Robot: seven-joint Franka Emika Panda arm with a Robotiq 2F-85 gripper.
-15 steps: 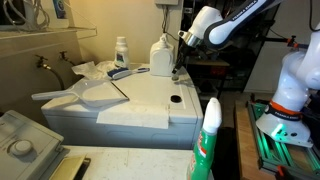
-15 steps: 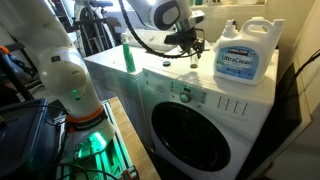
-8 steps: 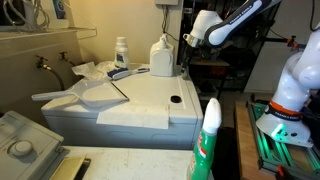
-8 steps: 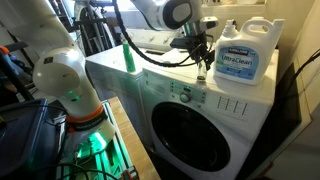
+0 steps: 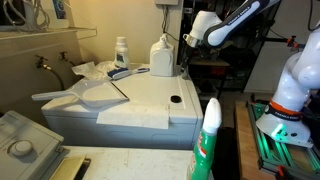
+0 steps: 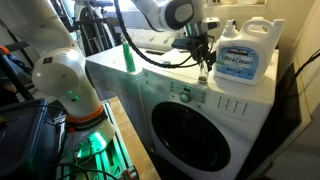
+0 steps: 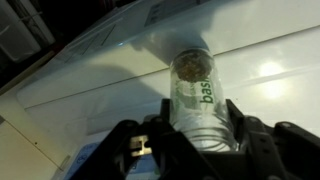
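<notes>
Pincer (image 6: 203, 64) pinching a small basil jar (image 7: 190, 88), its label readable in the wrist view. Over the last second the arm has shifted a little over the washing machine's worktop (image 6: 160, 72), beside the detergent jug (image 6: 240, 55), then slowed to a creep. The carry looks unfinished. The jar hangs low over the worktop, contact unclear.

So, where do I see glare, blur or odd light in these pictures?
Wrist view: dim and soft, with a bright glare spot on the white washer top beside the clear bottle in the claw. In an exterior view the green and white bottle near the lens is blurred; green light glows at the robot base.
</notes>
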